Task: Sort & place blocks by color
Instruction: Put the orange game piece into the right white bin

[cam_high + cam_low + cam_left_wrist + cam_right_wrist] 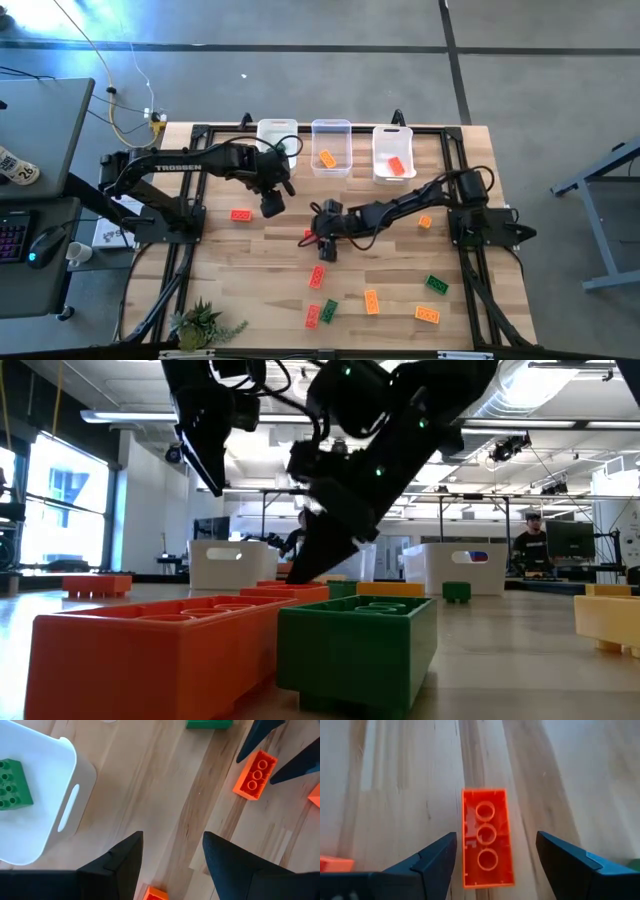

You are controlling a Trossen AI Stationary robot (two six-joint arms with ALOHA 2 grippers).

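Note:
My right gripper [495, 865] is open over the middle of the table, pointing down. A red brick [487, 837] lies hollow side up on the wood between its fingers, with a gap on either side. The left wrist view shows this red brick [255, 775] between those two dark fingers. My left gripper [172, 860] is open and holds nothing. It hovers above the table [272, 205] beside the left bin [45, 795], which holds a green brick [15, 785]. Other bricks lie scattered on the near half, such as a red one [317, 277] and a green one [436, 285].
Three bins stand along the far edge: left [278, 140], middle [331, 148] with an orange brick, right [393, 155] with a red brick. A red brick [240, 214] lies left of my left gripper. A small plant [205, 322] sits at the near left corner.

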